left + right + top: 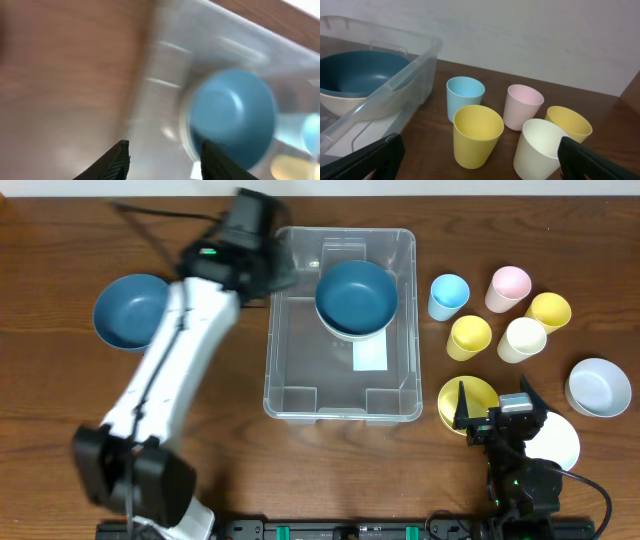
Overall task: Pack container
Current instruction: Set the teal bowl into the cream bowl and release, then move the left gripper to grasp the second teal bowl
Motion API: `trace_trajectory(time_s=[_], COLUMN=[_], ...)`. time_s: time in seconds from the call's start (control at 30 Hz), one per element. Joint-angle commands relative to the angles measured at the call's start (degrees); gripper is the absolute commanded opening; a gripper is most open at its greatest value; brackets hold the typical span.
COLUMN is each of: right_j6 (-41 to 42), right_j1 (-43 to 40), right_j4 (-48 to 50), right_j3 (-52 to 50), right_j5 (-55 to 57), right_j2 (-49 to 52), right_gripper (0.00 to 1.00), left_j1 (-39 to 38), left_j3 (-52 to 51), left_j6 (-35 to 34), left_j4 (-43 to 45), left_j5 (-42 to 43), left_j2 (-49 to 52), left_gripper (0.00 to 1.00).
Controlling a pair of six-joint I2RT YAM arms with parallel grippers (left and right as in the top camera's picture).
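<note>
Five cups (476, 134) (two yellow) stand beside one container (395, 81) holding two bowls (360, 72).

The container (300, 345) — a large clear plastic bin, rectangular with rounded corners and a rim — stands upright and open-topped near the middle of the table (60, 240), a white label (370, 356) on its base, a blue bowl (356, 292) in its far right part

bowl (356, 298) in container (300, 360), second bowl (130, 311) to its left, cups (470, 337) to its right
</note>
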Motion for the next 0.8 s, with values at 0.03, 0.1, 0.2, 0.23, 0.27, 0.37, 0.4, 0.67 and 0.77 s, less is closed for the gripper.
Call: trace_trajectory(time_s=[0.03,0.1,0.2,0.23,0.27,0.37,0.4,0.67,0.77], right_j6=[-0.4,-0.4,-0.4,-0.4,-0.4,-0.4,-0.4,-0.4,-0.4], right_j1=[0.6,0.6,0.6,0.6,0.6,0.6,0.6,0.6,0.6], right_j4=[-0.2,-0.2,-0.2,-0.2,-0.2,-0.1,-0.1,-0.2,-0.1], right_j3=[-0.2,-0.2,-0.2,-0.2,-0.2,-0.2,-0.2,-0.2,-0.2], right_j5=[-0.2,-0.2,-0.2,-0.2,-0.2,-0.2,-0.2,-0.2,-0.2], right_j2=[-0.3,-0.3,-0.3,-0.3,-0.3,-0.3,-0.3,-0.3,-0.3], right_gripper=[0.99,0.99,0.99,0.99,0.99,0.99,0.99,0.99,0.99], left_j1=[10.3,15.1,23.1,25.3,27.9,33.7,35.5,40.6,40.6], left_j3=[0.8,0.8,0.8,0.8,0.7,0.0,-0.5,-5.9,-8.8], left_j6=[-3.1,-3.1,-4.7,-5.3,-6.1,-8.0,-8.0,-8.0,-8.0], left_j4=[-4.7,-6.5,-9.3,-10.0,-10.8,-11.9,-11.9,-8.9,-5.2], left_j5=[-4.0,-4.0,-4.0,-4.0,-4.0,-4.0,-4.0,-4.0,-4.0], left_j2=[-2.7,-2.8,-2.4,-2.3,-2.1,-1.6,-1.5,-0.1,0.3], left_gripper=[0.47,0.47,0.52,0.55,0.56,0.60,0.61,0.66,0.80])
